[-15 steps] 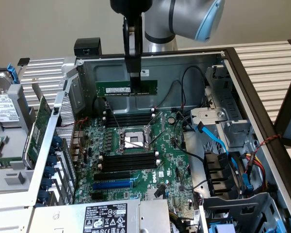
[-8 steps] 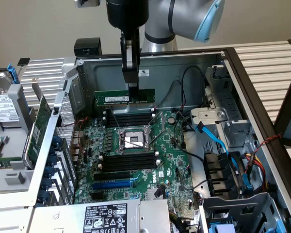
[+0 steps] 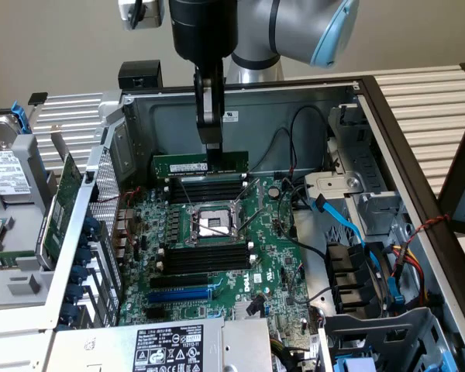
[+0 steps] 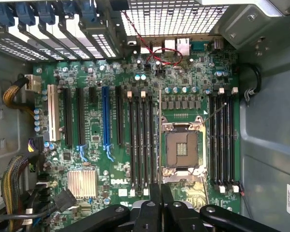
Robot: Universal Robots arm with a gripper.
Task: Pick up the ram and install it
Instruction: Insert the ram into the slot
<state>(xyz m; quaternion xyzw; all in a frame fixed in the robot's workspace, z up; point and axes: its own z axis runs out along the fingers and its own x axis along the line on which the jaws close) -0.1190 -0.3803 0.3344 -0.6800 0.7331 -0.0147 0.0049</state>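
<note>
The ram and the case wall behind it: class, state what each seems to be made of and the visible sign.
The ram: probably fibreglass circuit board, matte green, flat and thin, with a pale sticker. The case wall: likely sheet steel, dull grey and unpainted, with folded edges.

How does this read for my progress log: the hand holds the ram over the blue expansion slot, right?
Not quite. The exterior view shows the hand holding the ram over the black memory slots beyond the CPU socket, not over the blue expansion slot.
</note>
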